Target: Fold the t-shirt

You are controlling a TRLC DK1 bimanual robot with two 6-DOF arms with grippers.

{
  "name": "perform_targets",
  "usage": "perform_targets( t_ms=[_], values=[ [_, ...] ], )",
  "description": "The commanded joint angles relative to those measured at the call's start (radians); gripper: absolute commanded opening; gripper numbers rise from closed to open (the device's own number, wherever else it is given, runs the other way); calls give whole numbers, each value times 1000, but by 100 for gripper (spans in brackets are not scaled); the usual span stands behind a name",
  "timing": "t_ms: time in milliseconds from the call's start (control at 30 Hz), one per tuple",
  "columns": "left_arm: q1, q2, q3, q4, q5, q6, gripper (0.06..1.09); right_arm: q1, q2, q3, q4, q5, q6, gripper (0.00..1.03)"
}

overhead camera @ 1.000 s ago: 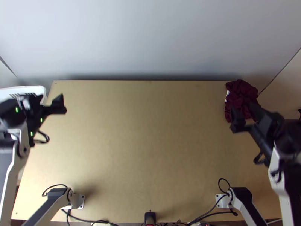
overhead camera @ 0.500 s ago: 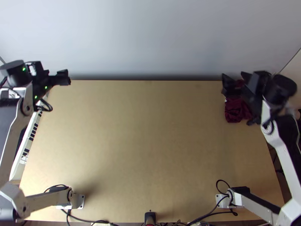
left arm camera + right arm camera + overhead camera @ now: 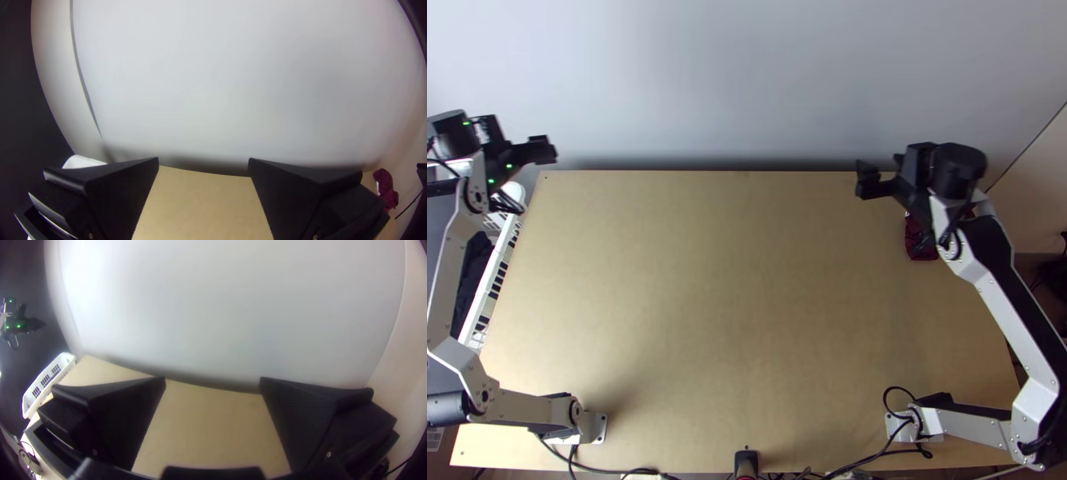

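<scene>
My left gripper point(image 3: 545, 150) is raised by the table's far left corner, fingers apart; in the left wrist view the gripper point(image 3: 203, 162) has nothing between its pads. My right gripper point(image 3: 877, 178) hovers over the far edge toward the right; in the right wrist view the gripper point(image 3: 212, 383) is likewise open and holds nothing. A dark red cloth point(image 3: 921, 242) lies bunched at the far right corner, mostly hidden beneath the right arm. In the left wrist view that cloth point(image 3: 386, 186) shows a small white patch.
A white slatted basket point(image 3: 485, 308) with black cloth inside stands along the table's left edge, partly under the left arm. The light wooden table point(image 3: 731, 296) stretches between the arms, with a pale wall behind. Cables lie around both bases.
Both grippers first moved toward the far edge. Since then the right one has swung left, off the red cloth, and the left one has shifted slightly left. The cloth stayed in place.
</scene>
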Motion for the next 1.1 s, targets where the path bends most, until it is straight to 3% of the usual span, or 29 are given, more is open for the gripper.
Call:
perform_targets(
  t_ms=[0,433,1067],
  values=[
    [164,79,11,-16,0,48,104,81,38,1,-28,32,25,98],
    [469,334,48,67,1,127,104,139,6,-79,-55,51,22,98],
    [641,815,417,60,-13,128,104,153,-23,-143,-121,65,19,98]
  ],
)
